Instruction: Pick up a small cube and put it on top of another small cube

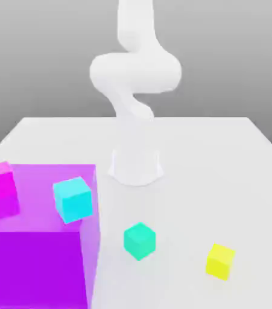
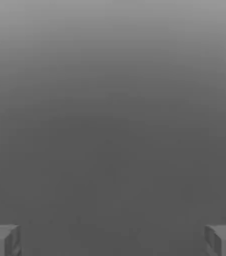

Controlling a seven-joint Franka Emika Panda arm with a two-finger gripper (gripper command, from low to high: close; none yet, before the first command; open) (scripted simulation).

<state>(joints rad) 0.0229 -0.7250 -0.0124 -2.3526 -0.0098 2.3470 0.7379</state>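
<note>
Plainly, the end effector [image 2: 113,241] stands wide and empty, while the green cube [image 1: 140,241] and yellow cube [image 1: 220,261] sit unmarked, apart on the surface [image 1: 180,199].

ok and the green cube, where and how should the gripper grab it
Probably by two opposite upright faces, from straight above: the teal-green cube sits alone on the white surface, its top uncovered. It stands turned, an edge toward the exterior view, so the gripper should likely twist to match.

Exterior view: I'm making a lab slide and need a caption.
Robot arm beyond teal-green cube and yellow cube, cyan and magenta cubes on purple block.
</note>
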